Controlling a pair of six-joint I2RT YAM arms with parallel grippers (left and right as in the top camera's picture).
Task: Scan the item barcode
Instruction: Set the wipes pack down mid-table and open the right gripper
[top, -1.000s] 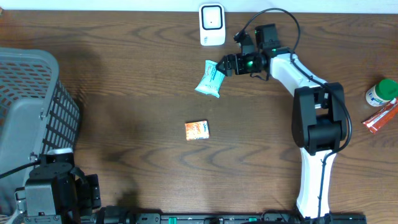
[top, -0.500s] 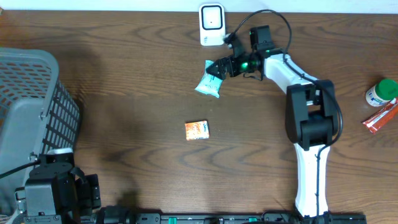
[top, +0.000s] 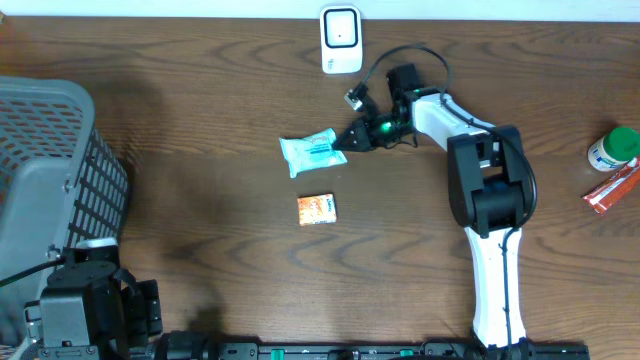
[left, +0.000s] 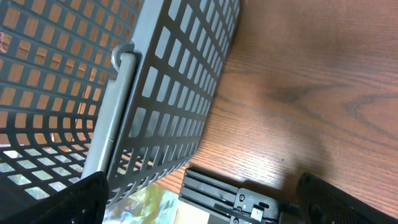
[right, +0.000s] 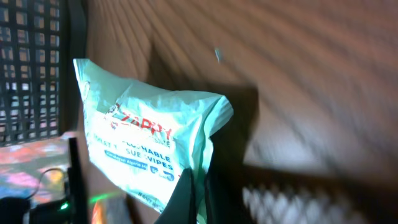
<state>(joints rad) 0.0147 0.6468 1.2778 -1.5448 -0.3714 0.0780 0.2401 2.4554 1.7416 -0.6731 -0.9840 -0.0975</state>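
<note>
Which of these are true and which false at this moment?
1. The right pincer is shut on the wipes packet. True.
2. The orange packet lies inside the basket. False: it lies on the table, apart from the basket.
3. The left pincer grips the orange packet. False: it is open and empty, next to the basket.
4. A green-capped bottle stands toward the table's right side. True.

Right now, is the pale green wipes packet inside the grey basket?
No, the wipes packet is pinched by the right end effector, well apart from the basket.
</note>
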